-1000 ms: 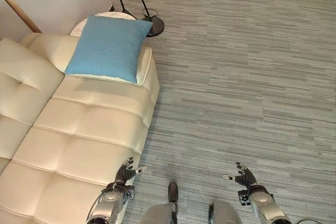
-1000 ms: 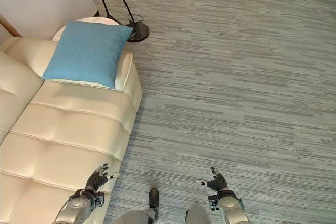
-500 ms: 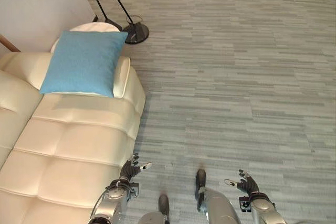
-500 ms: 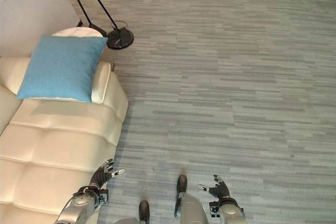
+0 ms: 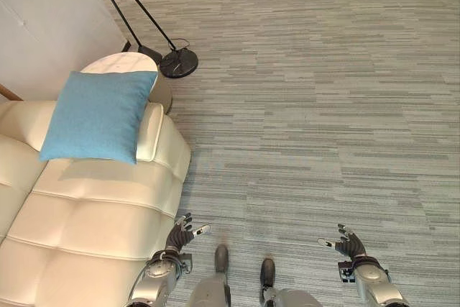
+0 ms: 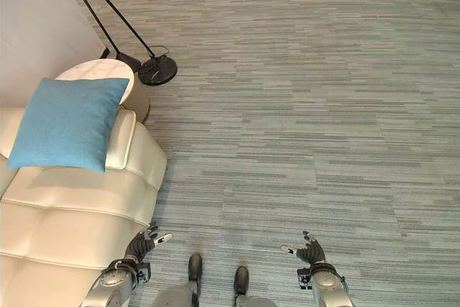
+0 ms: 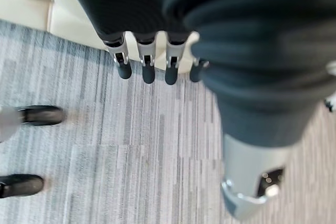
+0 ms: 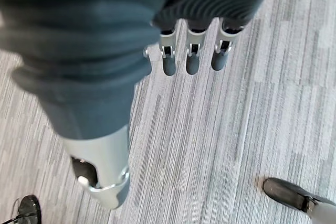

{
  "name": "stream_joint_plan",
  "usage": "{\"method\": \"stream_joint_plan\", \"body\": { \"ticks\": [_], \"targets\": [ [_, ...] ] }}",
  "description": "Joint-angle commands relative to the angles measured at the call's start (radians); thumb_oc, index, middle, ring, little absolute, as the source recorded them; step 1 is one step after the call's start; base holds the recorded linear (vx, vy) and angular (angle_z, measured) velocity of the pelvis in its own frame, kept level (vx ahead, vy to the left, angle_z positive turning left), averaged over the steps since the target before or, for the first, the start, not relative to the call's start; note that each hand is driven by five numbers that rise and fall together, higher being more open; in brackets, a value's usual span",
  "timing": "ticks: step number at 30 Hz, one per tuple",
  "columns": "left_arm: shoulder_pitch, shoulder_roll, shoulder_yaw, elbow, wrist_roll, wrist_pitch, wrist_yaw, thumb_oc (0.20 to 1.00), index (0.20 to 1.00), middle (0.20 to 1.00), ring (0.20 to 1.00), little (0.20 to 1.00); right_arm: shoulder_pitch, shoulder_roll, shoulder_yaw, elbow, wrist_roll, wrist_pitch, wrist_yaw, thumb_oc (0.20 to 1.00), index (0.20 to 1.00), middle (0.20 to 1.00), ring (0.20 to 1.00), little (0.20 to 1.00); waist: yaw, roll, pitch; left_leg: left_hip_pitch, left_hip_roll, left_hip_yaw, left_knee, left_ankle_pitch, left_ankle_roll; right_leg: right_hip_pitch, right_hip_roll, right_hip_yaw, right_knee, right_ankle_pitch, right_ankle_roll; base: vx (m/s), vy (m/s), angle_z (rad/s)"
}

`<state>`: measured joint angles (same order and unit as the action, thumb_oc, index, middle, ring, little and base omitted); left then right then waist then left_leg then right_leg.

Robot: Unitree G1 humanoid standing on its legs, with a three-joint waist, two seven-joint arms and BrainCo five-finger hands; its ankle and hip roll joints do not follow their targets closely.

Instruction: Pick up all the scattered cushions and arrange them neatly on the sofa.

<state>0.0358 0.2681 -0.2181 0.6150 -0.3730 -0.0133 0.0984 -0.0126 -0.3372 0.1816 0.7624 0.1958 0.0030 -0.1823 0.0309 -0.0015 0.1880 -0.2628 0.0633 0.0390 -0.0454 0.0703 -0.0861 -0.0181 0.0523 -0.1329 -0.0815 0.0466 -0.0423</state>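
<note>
A blue cushion [image 5: 98,115] leans against the armrest at the far end of the cream sofa [image 5: 86,228]; it also shows in the right eye view as the cushion [image 6: 67,123]. My left hand [image 5: 177,236] hangs open and empty beside the sofa's front corner, fingers [image 7: 148,65] straight over the carpet. My right hand [image 5: 348,244] is open and empty too, low on the right over bare carpet, its fingers [image 8: 191,55] relaxed.
A round white side table [image 5: 122,64] stands behind the sofa's armrest. A floor lamp's black round base [image 5: 178,63] and slanted poles stand next to it. A white wall [image 5: 43,19] is at the left. Grey striped carpet [image 5: 323,106] spreads to the right.
The camera has swung right and away from the sofa, so more carpet shows and less of the seat. Both hands stay open and empty at the bottom edge.
</note>
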Motion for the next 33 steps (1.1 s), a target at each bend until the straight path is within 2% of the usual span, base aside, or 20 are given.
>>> {"method": "stream_joint_plan", "body": {
  "ticks": [1,2,3,5,6,8,11,12,13,16,17,20,21,23,26,27,29,30,32,33],
  "targets": [
    [-0.009,0.017,0.039,-0.019,-0.002,-0.04,0.006,1.0,1.0,1.0,1.0,1.0,0.024,-0.017,-0.027,-0.03,-0.021,-0.015,-0.011,1.0,1.0,1.0,1.0,1.0,0.022,0.015,0.003,-0.034,0.014,0.039,0.04,0.023,0.013,0.069,-0.119,0.02,0.079,-0.197,0.128,0.36,0.26,-0.11],
    [-0.003,0.017,0.043,-0.011,0.001,-0.04,0.005,1.0,1.0,1.0,1.0,1.0,0.024,-0.007,-0.028,-0.022,-0.03,-0.01,-0.006,1.0,1.0,1.0,1.0,1.0,0.026,0.012,-0.012,-0.05,0.007,0.043,0.081,0.03,0.022,0.098,-0.142,0.024,0.08,-0.205,0.139,0.24,0.17,-0.09],
    [-0.003,0.017,0.043,-0.011,0.001,-0.04,0.005,1.0,1.0,1.0,1.0,1.0,0.024,-0.007,-0.028,-0.022,-0.03,-0.01,-0.006,1.0,1.0,1.0,1.0,1.0,0.026,0.012,-0.012,-0.05,0.007,0.043,0.082,0.029,0.022,0.098,-0.142,0.024,0.08,-0.205,0.139,0.46,0.321,-0.1],
    [-0.004,0.024,0.042,0.013,0.004,-0.035,-0.003,1.0,1.0,1.0,1.0,1.0,0.024,0.018,-0.03,-0.005,-0.03,-0.008,0.005,1.0,1.0,1.0,1.0,1.0,0.029,-0.017,-0.028,-0.04,-0.02,0.047,0.137,-0.013,0.051,0.089,-0.189,0.038,0.173,-0.212,0.162,0.34,0.241,-0.07],
    [-0.004,0.024,0.042,0.013,0.004,-0.035,-0.003,1.0,1.0,1.0,1.0,1.0,0.023,0.017,-0.031,-0.005,-0.03,-0.008,0.005,1.0,1.0,1.0,1.0,1.0,0.03,-0.015,-0.03,-0.043,-0.019,0.047,0.137,-0.012,0.051,0.086,-0.187,0.039,0.172,-0.21,0.161,0.3,0.23,-0.17],
    [-0.004,0.044,0.043,0.002,0.015,-0.026,-0.009,1.0,1.0,1.0,1.0,1.0,0.019,0.029,-0.022,0.004,-0.031,-0.004,0.015,1.0,1.0,1.0,1.0,1.0,0.027,-0.033,-0.023,0.001,-0.041,0.056,0.15,-0.064,0.091,0.008,-0.213,0.06,0.383,-0.147,0.185,0.29,0.251,-0.1],
    [0.004,0.056,0.051,0.005,0.016,-0.024,-0.007,1.0,1.0,1.0,1.0,1.0,0.028,0.041,-0.023,-0.007,-0.026,-0.003,0.018,1.0,1.0,1.0,1.0,1.0,0.015,-0.036,-0.013,0.055,-0.056,0.065,0.137,-0.095,0.125,-0.076,-0.228,0.06,0.541,-0.042,0.187,0.25,0.168,-0.12],
    [0.005,0.056,0.052,0.005,0.015,-0.024,-0.006,1.0,1.0,1.0,1.0,1.0,0.029,0.045,-0.025,-0.001,-0.02,-0.003,0.018,1.0,1.0,1.0,1.0,1.0,0.009,-0.029,-0.015,0.074,-0.054,0.062,0.125,-0.099,0.13,-0.106,-0.22,0.061,0.558,-0.03,0.178,0.28,0.128,0.02],
    [0.005,0.055,0.051,0.004,0.012,-0.024,-0.005,1.0,1.0,1.0,1.0,1.0,0.029,0.048,-0.026,0.005,-0.014,-0.005,0.019,1.0,1.0,1.0,1.0,1.0,0.001,-0.023,-0.012,0.098,-0.052,0.059,0.109,-0.103,0.131,-0.142,-0.204,0.06,0.569,-0.048,0.168,0.27,0.096,0.06],
    [-0.002,0.046,0.051,0.008,-0.003,-0.026,-0.002,1.0,1.0,1.0,1.0,1.0,0.016,0.048,-0.029,0.01,0.005,-0.01,0.015,1.0,1.0,1.0,1.0,1.0,-0.025,-0.015,0.001,0.164,-0.064,0.05,0.073,-0.121,0.125,-0.195,-0.16,0.027,0.455,-0.101,0.154,0.32,0.032,0.2],
    [-0.008,0.043,0.046,0.018,-0.003,-0.025,0.004,1.0,1.0,1.0,1.0,1.0,0.017,0.049,-0.028,0.004,0.013,-0.015,0.009,1.0,1.0,1.0,1.0,1.0,-0.041,-0.018,0.009,0.2,-0.076,0.038,0.058,-0.134,0.123,-0.228,-0.125,0.034,0.385,-0.101,0.154,0.34,-0.035,0.12],
    [-0.019,0.037,0.048,0.008,-0.005,-0.032,0.012,1.0,1.0,1.0,1.0,1.0,0.021,0.05,-0.035,-0.003,0.028,-0.015,0.002,1.0,1.0,1.0,1.0,1.0,-0.073,-0.029,0.016,0.254,-0.108,-0.002,0.049,-0.162,0.118,-0.272,-0.075,0.077,0.2,-0.049,0.176,0.32,-0.058,0.14],
    [-0.019,0.036,0.048,0.008,-0.005,-0.032,0.012,1.0,1.0,1.0,1.0,1.0,0.022,0.049,-0.035,-0.003,0.028,-0.015,0.002,1.0,1.0,1.0,1.0,1.0,-0.075,-0.026,0.02,0.26,-0.105,-0.005,0.049,-0.165,0.117,-0.263,-0.073,0.074,0.196,-0.049,0.176,0.28,-0.077,0.43],
    [-0.029,0.041,0.044,0.008,0.014,-0.037,0.005,1.0,1.0,1.0,1.0,1.0,0.034,0.048,-0.036,-0.019,0.03,-0.014,0.002,1.0,1.0,1.0,1.0,1.0,-0.101,-0.03,0.012,0.314,-0.123,-0.061,0.049,-0.204,0.108,-0.272,-0.052,0.136,0.12,-0.023,0.177,0.44,-0.155,0.8],
    [-0.016,0.037,0.043,0.011,0.027,-0.038,0.0,1.0,1.0,1.0,1.0,1.0,0.04,0.042,-0.031,-0.026,0.026,-0.02,0.011,1.0,1.0,1.0,1.0,1.0,-0.106,-0.027,-0.004,0.342,-0.12,-0.07,0.063,-0.229,0.103,-0.252,-0.049,0.15,0.145,-0.011,0.159,0.38,-0.139,0.93],
    [-0.011,0.037,0.047,0.023,0.038,-0.032,0.004,1.0,1.0,1.0,1.0,1.0,0.033,0.03,-0.026,-0.051,0.018,-0.022,0.015,1.0,1.0,1.0,1.0,1.0,-0.11,-0.019,-0.02,0.346,-0.102,-0.074,0.117,-0.229,0.083,-0.231,-0.043,0.144,0.17,-0.023,0.14,0.36,-0.149,0.57],
    [-0.007,0.035,0.049,0.024,0.044,-0.03,0.004,1.0,1.0,1.0,1.0,1.0,0.031,0.024,-0.022,-0.063,0.016,-0.026,0.019,1.0,1.0,1.0,1.0,1.0,-0.11,-0.013,-0.024,0.333,-0.098,-0.077,0.176,-0.212,0.07,-0.216,-0.041,0.139,0.174,-0.031,0.129,0.33,-0.141,0.38],
    [-0.007,0.038,0.053,0.014,0.061,-0.028,0.014,1.0,1.0,1.0,1.0,1.0,0.024,0.008,-0.019,-0.114,0.005,-0.032,0.016,1.0,1.0,1.0,1.0,1.0,-0.101,-0.013,-0.024,0.284,-0.098,-0.081,0.321,-0.16,0.048,-0.179,-0.041,0.129,0.177,-0.053,0.109,0.28,-0.125,0.39],
    [-0.011,0.039,0.055,0.002,0.067,-0.03,0.022,1.0,1.0,1.0,1.0,1.0,0.02,-0.009,-0.019,-0.157,0.0,-0.038,0.012,1.0,1.0,1.0,1.0,1.0,-0.088,-0.024,-0.018,0.217,-0.09,-0.061,0.438,-0.102,0.035,-0.139,-0.052,0.12,0.174,-0.078,0.088,0.32,-0.133,0.29],
    [-0.015,0.038,0.054,0.001,0.072,-0.031,0.025,1.0,1.0,1.0,1.0,1.0,0.019,-0.013,-0.022,-0.174,-0.002,-0.036,0.009,1.0,1.0,1.0,1.0,1.0,-0.082,-0.03,-0.014,0.18,-0.077,-0.037,0.475,-0.105,0.041,-0.122,-0.059,0.114,0.178,-0.096,0.081,0.28,-0.088,0.23]
  ]
}}
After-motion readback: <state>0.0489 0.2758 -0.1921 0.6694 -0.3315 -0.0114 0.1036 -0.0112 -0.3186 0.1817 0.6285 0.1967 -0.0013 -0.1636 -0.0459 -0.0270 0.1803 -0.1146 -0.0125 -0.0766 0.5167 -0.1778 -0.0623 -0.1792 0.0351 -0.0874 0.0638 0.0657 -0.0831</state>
